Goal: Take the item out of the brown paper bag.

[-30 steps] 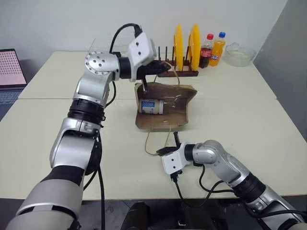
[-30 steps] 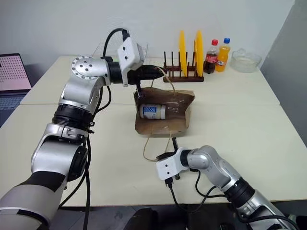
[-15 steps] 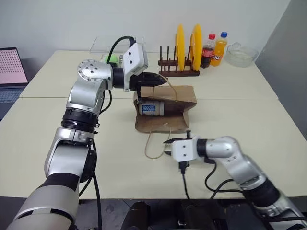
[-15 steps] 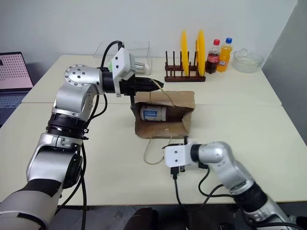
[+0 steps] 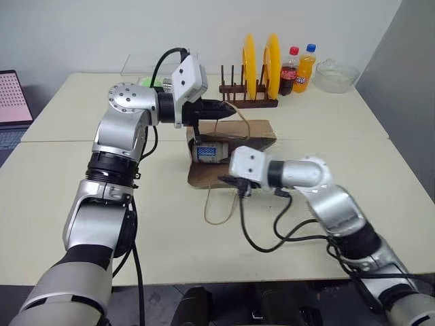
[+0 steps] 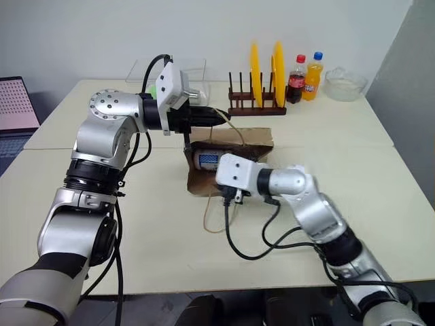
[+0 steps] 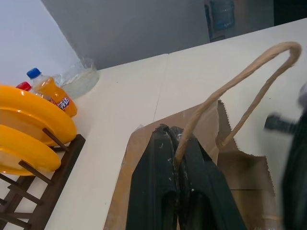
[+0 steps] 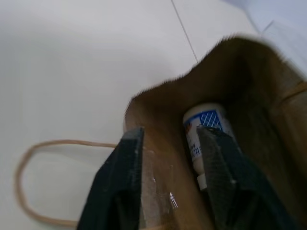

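Observation:
The brown paper bag point(image 5: 259, 133) lies on its side in the middle of the table, its mouth facing me. My left gripper point(image 5: 228, 107) is shut on the bag's upper cord handle point(image 7: 240, 72) and holds the mouth lifted. Inside lies the item, a white bottle with a blue label point(image 8: 201, 128), on its side. My right gripper point(image 8: 171, 135) is open at the bag's mouth, just short of the bottle, with nothing between its fingers. The bag's lower handle loop point(image 5: 217, 207) rests flat on the table.
A wooden rack point(image 5: 248, 102) with two yellow plates point(image 5: 257, 58) stands behind the bag. Beside it are a cola bottle point(image 5: 290, 62), an orange drink bottle point(image 5: 306, 68) and a glass bowl point(image 5: 337, 75). A clear box point(image 6: 194, 78) sits back left, a laptop point(image 5: 10, 102) at far left.
My right gripper has risen from near the table's front edge up to the bag's mouth, and its fingers have opened. The left gripper has kept its hold on the handle.

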Controlling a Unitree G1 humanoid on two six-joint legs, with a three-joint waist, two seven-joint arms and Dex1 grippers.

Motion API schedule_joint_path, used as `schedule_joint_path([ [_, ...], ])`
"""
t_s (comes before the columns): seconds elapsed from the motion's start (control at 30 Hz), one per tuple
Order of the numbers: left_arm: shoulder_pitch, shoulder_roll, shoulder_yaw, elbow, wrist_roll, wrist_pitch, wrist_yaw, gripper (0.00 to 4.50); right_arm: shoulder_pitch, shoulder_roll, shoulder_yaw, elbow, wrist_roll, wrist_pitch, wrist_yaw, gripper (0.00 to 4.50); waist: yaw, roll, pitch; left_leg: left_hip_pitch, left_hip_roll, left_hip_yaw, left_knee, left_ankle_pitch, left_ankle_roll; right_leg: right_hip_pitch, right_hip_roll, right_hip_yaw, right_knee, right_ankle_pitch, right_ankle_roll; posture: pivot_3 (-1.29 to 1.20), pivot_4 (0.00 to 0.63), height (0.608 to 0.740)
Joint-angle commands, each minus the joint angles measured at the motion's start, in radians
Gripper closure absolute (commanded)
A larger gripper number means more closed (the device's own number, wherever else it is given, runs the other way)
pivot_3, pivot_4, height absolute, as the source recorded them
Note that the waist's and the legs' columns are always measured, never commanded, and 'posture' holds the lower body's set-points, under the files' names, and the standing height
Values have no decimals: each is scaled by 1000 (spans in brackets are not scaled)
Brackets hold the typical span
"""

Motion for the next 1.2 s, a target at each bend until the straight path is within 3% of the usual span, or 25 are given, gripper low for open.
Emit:
schedule_joint_path([
  [0.03,-34,10,37,-21,-24,5,10,4500,-58,44,20,119,-72,-106,-90,1161,0,0,0,0,0,0,0,0,0,0,0,0,0,0,0,0,150,740],
  [0.13,-26,15,41,-30,-24,8,11,4500,-111,90,31,225,-135,-154,-172,133,0,0,0,0,0,0,0,0,0,-1,0,0,0,0,0,0,150,740],
  [0.17,-25,16,42,-32,-23,9,11,4500,-122,98,33,246,-149,-169,-188,60,0,0,0,0,0,0,0,0,0,-1,0,0,0,0,0,0,150,740],
  [0.4,-21,18,43,-33,-19,7,14,4500,-223,151,94,480,-262,-217,-221,60,-3,0,0,0,0,0,-1,0,0,-1,0,0,0,0,0,0,150,740],
  [1.03,-10,24,42,-44,-15,-1,18,4500,-436,283,123,1025,-371,-355,-299,60,-4,0,0,1,0,0,-1,0,0,-1,0,1,2,0,0,0,150,740],
  [1.13,-12,27,42,-39,-12,-6,17,4500,-449,296,116,1053,-371,-361,-308,600,-4,0,0,1,0,1,-1,0,0,-1,0,1,2,0,-1,0,150,740],
  [1.2,-12,28,42,-36,-11,-9,17,4500,-452,301,113,1063,-370,-365,-308,1284,-4,0,0,1,0,1,-1,0,0,-1,0,1,2,0,-1,0,150,740],
])
